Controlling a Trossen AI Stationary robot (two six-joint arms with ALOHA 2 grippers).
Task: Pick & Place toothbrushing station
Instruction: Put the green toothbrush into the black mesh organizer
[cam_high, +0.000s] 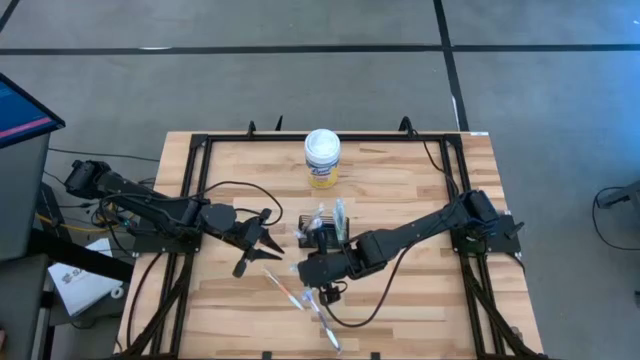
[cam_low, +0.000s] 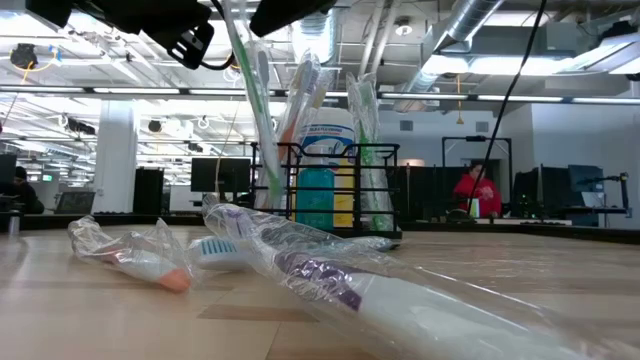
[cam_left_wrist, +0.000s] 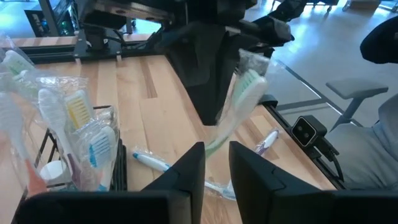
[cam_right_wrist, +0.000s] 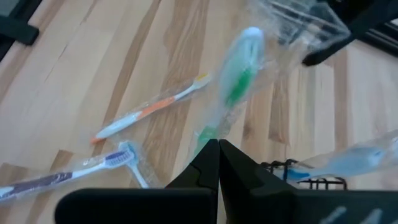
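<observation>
High view: the left gripper (cam_high: 262, 232), fingers slightly parted and empty, waits left of the black wire-mesh toothbrushing station (cam_high: 322, 228) at table centre. The right gripper (cam_high: 318, 268), clenched on a green plastic-wrapped toothbrush (cam_right_wrist: 231, 93), hovers beside it, probably to slot the brush in. Loose wrapped toothbrushes (cam_high: 300, 297) lie nearby, and a white canister (cam_high: 322, 157) stands behind.

Loose wrapped toothbrushes (cam_high: 300, 297) clutter the table (cam_high: 420, 300) before the holder (cam_high: 322, 232).
</observation>
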